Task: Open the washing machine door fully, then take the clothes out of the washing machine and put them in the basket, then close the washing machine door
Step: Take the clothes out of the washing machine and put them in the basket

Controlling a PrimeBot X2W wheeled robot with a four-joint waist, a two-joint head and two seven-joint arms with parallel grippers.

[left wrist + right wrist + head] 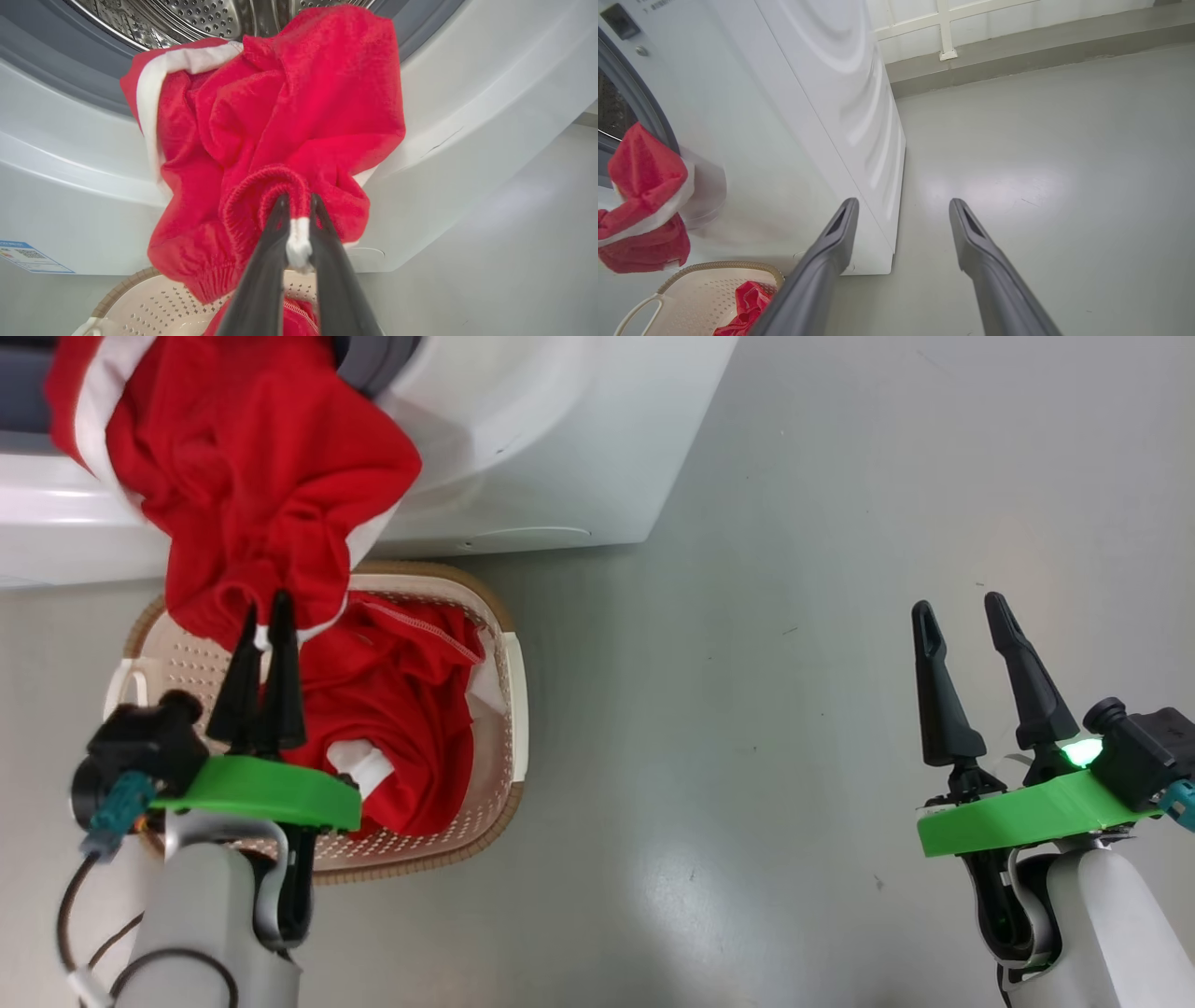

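So the left claw [264,607] is pinched almost fully shut on a white bit at the ribbed red cuff of the clothes [252,457], right at the lowest end of the bunch. The rest of that red garment stretches up from the fingertips to the washing machine [560,429], with its top end draped over the grey gasket [56,70]. Right under the claw sits the basket [515,709], just in front of the machine, with 1 more red piece [392,709] already lying in it. The right claw [962,607] hangs over bare floor [747,756] well off to the side, its 2 fingers spread wide, holding nothing.
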